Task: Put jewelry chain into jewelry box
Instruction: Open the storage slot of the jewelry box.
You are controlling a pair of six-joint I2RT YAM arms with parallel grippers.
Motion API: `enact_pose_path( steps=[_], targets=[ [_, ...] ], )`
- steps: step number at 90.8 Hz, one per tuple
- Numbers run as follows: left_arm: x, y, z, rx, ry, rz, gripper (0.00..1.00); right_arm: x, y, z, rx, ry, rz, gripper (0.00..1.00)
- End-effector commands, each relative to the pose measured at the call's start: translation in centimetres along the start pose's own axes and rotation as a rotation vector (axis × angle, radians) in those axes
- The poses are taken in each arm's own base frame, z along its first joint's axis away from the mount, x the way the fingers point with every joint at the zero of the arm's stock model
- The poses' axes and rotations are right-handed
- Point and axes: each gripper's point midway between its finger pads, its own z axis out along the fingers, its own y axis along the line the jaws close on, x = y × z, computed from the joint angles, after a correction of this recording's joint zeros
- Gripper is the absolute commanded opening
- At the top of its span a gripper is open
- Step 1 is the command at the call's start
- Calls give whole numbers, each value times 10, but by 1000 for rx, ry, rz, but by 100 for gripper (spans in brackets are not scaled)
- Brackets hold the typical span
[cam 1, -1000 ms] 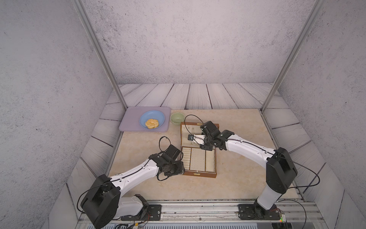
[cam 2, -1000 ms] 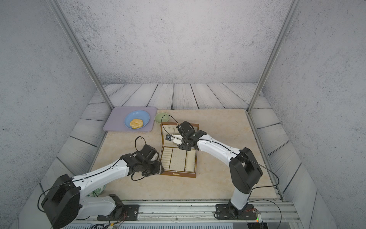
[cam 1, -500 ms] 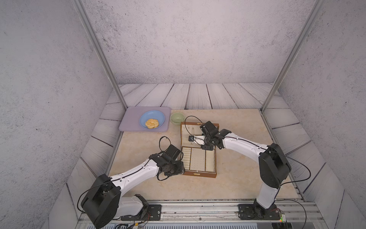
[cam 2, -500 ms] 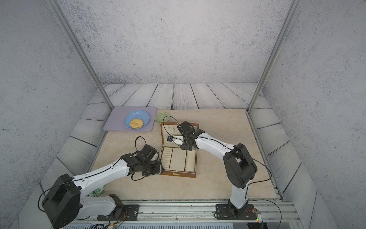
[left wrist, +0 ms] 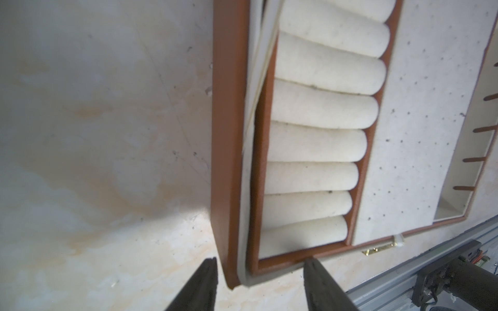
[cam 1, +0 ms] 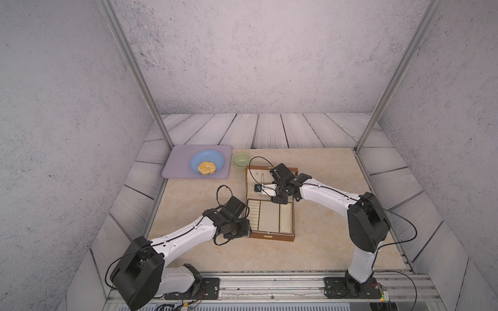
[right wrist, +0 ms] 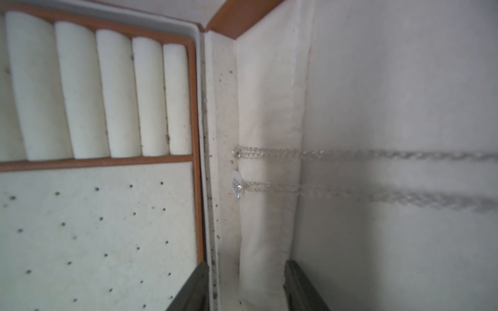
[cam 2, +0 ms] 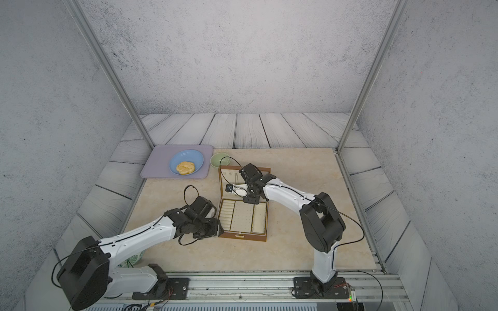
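Lying inside the jewelry box (cam 1: 283, 238), the jewelry chain (right wrist: 269, 154) is resting on the cream lining of the opened lid (cam 1: 292, 170). In both top views that puts it just below the centre of the frame, in the upper half of the box. The placing therefore looks done or very nearly done. What seems to be remaining is for the arms to be drawing clear, and I am judging that no part of the chain is hanging outside the box. In the right wrist view the chain is showing as two parallel strands side by side, blurring out as they near the frame edge. Its small glinting pendant (right wrist: 238, 186) is sitting at the end closest to the hinge seam, just beside the pocket fold. In a top view the chain is showing only as a faint thin line (cam 1: 262, 176). Its long axis is running up and down the frame, pendant end pointing down toward the ring rolls (left wrist: 318, 150). The right pincer (right wrist: 245, 265) is hovering over the lid with its jaws released and nothing between them, apart from the chain. The left pincer (left wrist: 260, 259) is straddling the box's near corner at the lower left of the box. I cannot tell whether it is clamping that corner or merely standing astride it.
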Motion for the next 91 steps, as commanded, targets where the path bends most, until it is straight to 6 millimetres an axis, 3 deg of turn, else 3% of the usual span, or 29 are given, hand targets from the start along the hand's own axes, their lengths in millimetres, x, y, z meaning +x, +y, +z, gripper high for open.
enact_pose_path(
  steps=[1, 24, 47, 71, 91],
  targets=[
    [5, 25, 9, -113, 8, -1, 56, -11, -15, 4, 46, -45, -1, 50],
    [4, 26, 9, -119, 6, -1, 56, 9, -26, 5, 88, -14, 35, 54],
    [5, 27, 10, -122, 9, -2, 56, 34, -31, -13, 142, -13, 80, 58],
    [5, 26, 10, -120, 10, -2, 56, 28, -40, -40, 198, -100, 116, 63],
    [5, 26, 11, -116, 12, -1, 56, 33, -43, -28, 198, -76, 109, 66]
  ],
)
